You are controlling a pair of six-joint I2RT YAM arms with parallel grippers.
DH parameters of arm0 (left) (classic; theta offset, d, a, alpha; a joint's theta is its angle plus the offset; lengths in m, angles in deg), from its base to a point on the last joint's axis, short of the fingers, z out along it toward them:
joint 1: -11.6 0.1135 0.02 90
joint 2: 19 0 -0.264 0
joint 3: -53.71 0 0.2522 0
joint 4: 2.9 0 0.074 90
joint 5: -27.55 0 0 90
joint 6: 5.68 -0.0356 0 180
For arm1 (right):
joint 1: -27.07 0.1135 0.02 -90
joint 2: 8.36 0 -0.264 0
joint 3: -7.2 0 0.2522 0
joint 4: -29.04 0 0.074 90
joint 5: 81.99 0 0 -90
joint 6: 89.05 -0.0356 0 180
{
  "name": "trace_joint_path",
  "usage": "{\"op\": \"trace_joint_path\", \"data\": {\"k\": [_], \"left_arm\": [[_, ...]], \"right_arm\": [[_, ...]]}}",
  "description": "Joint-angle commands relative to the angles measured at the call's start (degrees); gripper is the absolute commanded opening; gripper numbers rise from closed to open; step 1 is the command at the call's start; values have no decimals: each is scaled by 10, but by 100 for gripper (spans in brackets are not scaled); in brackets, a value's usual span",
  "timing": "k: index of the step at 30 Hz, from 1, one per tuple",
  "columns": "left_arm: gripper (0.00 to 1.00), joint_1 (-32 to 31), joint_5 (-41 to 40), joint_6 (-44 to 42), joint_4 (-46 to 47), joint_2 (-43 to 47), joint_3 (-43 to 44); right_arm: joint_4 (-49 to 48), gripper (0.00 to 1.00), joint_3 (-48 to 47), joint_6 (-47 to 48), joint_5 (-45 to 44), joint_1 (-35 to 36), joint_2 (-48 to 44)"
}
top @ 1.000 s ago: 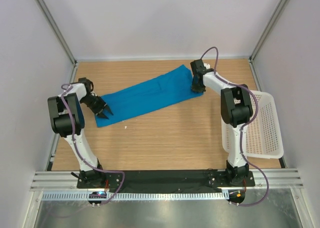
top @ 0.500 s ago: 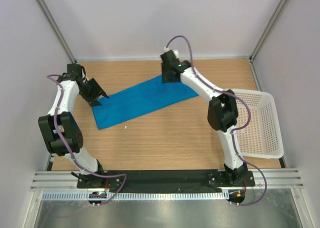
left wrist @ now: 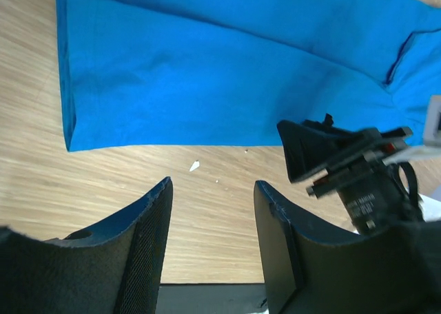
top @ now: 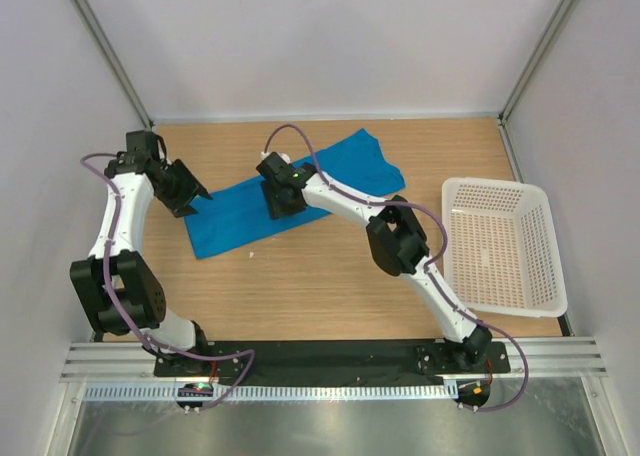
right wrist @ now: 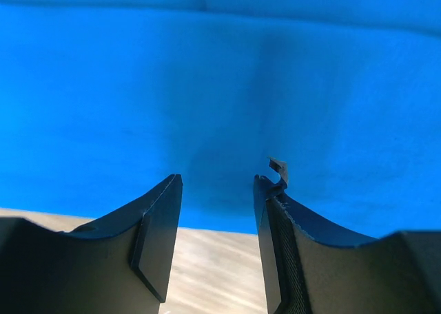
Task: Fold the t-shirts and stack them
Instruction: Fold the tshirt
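The white plastic lattice basket (top: 497, 183) stands apart from the plain bright blue cloth t-shirt (top: 235, 216), a long flat strip on my desk (top: 330, 276). My left pincer (left wrist: 212, 190) and right pincer (right wrist: 217, 183) gape, gripping nothing.

At three o'clock on the light wooden table (top: 330, 286), a white plastic lattice basket (top: 490, 183) standing upright, with a tiny white fleck (top: 251, 255) toward eight o'clock and a black strip (top: 330, 354) along six o'clock.

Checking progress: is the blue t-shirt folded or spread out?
Partly folded: the t-shirt lies as one long narrow band on the table, not yet compact.
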Motion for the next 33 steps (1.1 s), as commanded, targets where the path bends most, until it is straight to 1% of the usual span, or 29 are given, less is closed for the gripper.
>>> {"op": "trace_joint_path", "data": {"k": [1,2,3,5,6,8,9,11,12,14,15,17,18,20,21,23,24,25,26,28,29,30,31,32,33], "left_arm": [[52,-1,26,7,2,25,-11],[52,-1,29,6,1,25,-14],[52,-2,30,5,3,27,-15],[52,-5,32,4,7,32,-24],[52,-5,31,5,10,33,-28],[52,-5,36,5,17,38,-39],[52,-5,37,6,19,37,-41],[52,-5,38,5,24,38,-43],[52,-5,39,6,25,37,-43],[52,-5,41,6,27,35,-45],[52,-5,42,8,29,33,-44],[52,-6,44,9,30,28,-48],[52,-7,44,10,30,26,-48],[52,-11,45,13,32,20,-50],[52,-12,45,15,32,19,-50],[52,-17,46,21,33,13,-49],[52,-20,46,22,35,12,-47],[52,-21,47,25,37,10,-44],[52,-26,47,26,36,7,-43],[52,-29,48,29,33,4,-36],[51,-34,48,30,32,3,-34],[51,-35,48,30,31,3,-33],[51,-37,47,30,30,3,-34],[51,-39,47,30,30,4,-34],[51,-40,46,30,29,5,-40]], "right_arm": [[48,53,-23,7,-19,-10,12],[58,53,-20,9,-25,-11,14],[65,53,7,13,-33,-9,11],[62,53,59,13,-38,-10,-29],[55,53,127,12,-39,-10,-47],[38,53,195,11,-43,-11,-82],[34,53,271,10,-48,-14,-126],[11,53,357,3,-53,-21,-176],[3,53,443,-3,-52,-31,-225],[-22,54,524,-17,-44,-47,-284],[-26,53,586,-19,-45,-55,-339],[-17,53,621,-20,-87,-67,-386],[-11,53,627,-18,-98,-73,-425],[6,54,611,-21,-124,-99,-446],[7,54,584,-22,-131,-110,-449],[0,56,551,-37,-144,-153,-435],[-3,56,512,-44,-141,-169,-425],[-1,57,486,-52,-135,-184,-387],[6,57,428,-66,-122,-214,-367],[29,57,364,-71,-124,-233,-317],[35,57,333,-71,-128,-246,-265],[47,57,266,-72,-128,-253,-238],[76,57,229,-74,-124,-260,-211],[87,57,195,-76,-119,-265,-158],[97,57,137,-80,-118,-271,-136]]}}
